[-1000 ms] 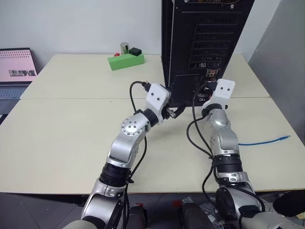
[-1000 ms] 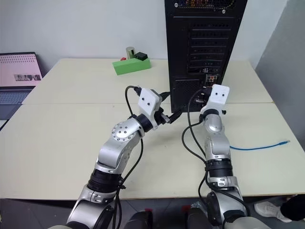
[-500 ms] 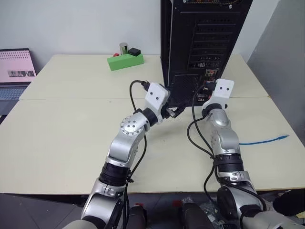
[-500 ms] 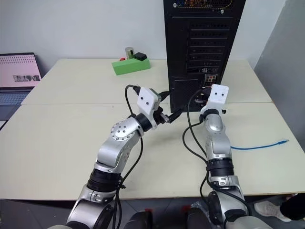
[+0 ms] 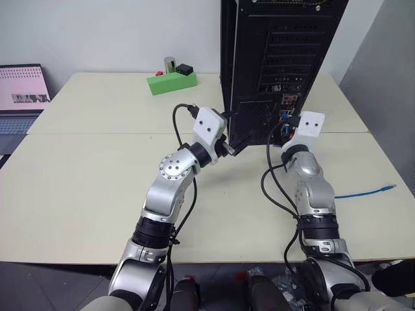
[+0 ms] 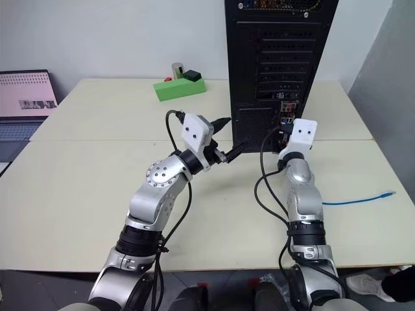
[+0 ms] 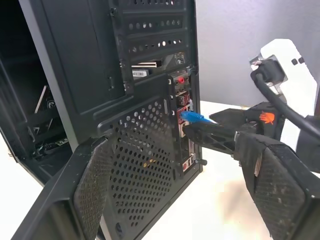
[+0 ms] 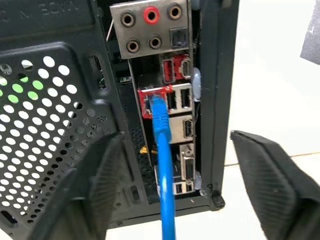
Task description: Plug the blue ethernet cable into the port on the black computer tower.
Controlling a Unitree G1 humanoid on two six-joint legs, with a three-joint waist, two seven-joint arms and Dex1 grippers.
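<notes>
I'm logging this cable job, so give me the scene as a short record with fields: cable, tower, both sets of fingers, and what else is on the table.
cable: blue ethernet cable, plug seated in a red-framed port, cord hanging down; its far end lies on the table
tower: black computer tower, upright, rear panel facing the robot
right gripper: fingers open, either side of the cord, not gripping it
left gripper: fingers open, holding nothing, facing the tower's vent grille
other items: green block, laptop
</notes>
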